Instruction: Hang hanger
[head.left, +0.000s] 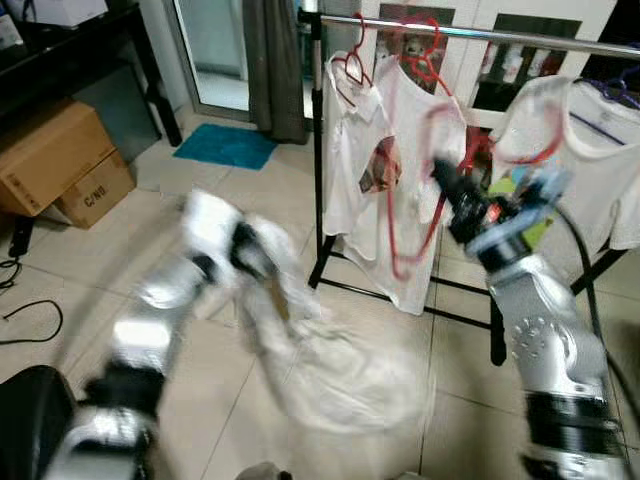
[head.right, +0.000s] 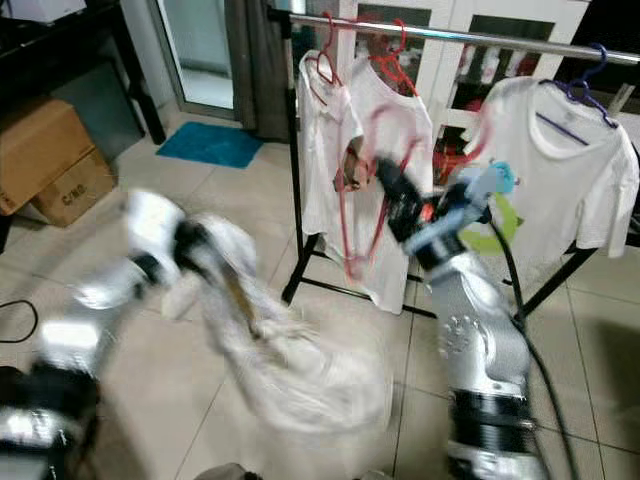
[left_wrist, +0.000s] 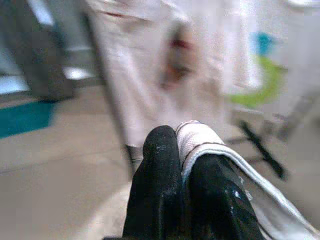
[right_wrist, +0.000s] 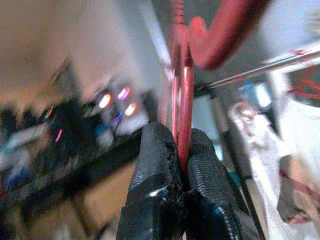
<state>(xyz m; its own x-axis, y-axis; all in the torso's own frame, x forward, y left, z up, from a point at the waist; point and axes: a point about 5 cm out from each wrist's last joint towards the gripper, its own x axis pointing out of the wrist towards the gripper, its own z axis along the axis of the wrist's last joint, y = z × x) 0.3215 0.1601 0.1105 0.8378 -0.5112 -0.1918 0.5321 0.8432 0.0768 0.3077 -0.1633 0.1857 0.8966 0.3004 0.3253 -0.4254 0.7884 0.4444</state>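
— Under the silver metal clothes rail (head.left: 520, 38), what is the robot holding?

— The right gripper (right_wrist: 176, 150) holds a thin red wire hanger (head.left: 435, 180), its two black fingers pressed together on the wire. The hanger is raised in front of the white T-shirts (head.left: 400, 170) that hang from the rail, below the bar and not hooked on it. The head views blur it with motion.

— And the other arm?

— The left gripper (left_wrist: 181, 165) is lower, out over the pale tiled floor (head.left: 120, 240), to the left of the rack. Its fingers are clamped on a fold of white cloth, part of a loose white garment (head.left: 330, 360) that trails down from it toward the floor. This arm is blurred too.

— What else hangs on the rail?

— Near its left end, red hangers (head.left: 420, 55) carry two white shirts. Toward the right end, another white shirt (head.right: 560, 160) hangs on a purple hanger (head.right: 580, 90).

— And around the rack?

— Well left of it, brown cardboard boxes (head.left: 60, 165) sit on the floor beside dark furniture. A teal mat (head.left: 225, 145) lies by a doorway, next to a grey curtain (head.left: 275, 60).
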